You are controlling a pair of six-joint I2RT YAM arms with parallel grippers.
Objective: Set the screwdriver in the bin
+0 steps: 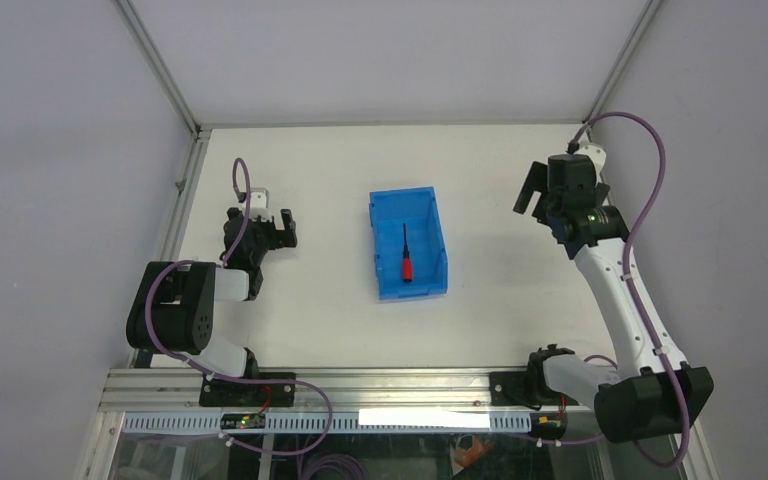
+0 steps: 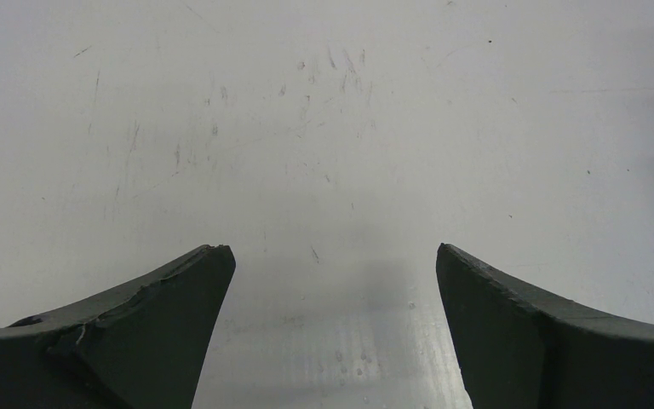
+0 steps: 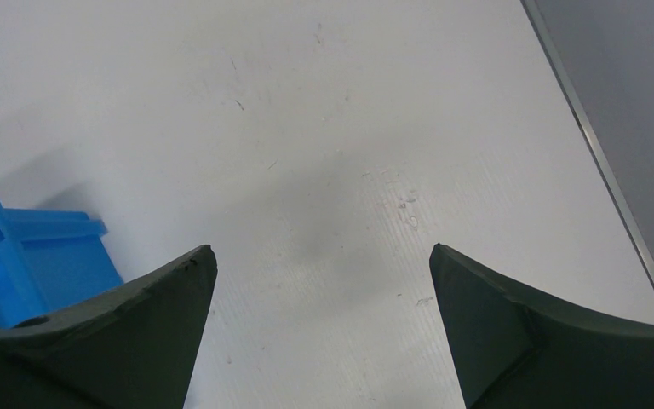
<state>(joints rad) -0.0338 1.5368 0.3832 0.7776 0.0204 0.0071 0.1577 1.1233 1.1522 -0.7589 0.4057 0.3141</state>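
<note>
White desk [image 1: 500, 170], lightly scuffed, enclosed by grey wall panels [image 1: 60, 120].

Item 1: bin [image 1: 381, 245], blue, rectangular, upright at mid-desk, long axis running near to far. One corner also shows at the lower left of the right wrist view.

Item 2: screwdriver [image 1: 406, 255], lying flat on the bin floor, red handle toward the near end, black shaft pointing to the far end.

Item 3: left hand [image 2: 334, 256], fingers spread wide, nothing between them, over bare desk well to the left of the bin.

Item 4: right hand [image 3: 322, 256], fingers likewise spread wide and holding nothing, over bare desk to the right of the bin and apart from it.
</note>
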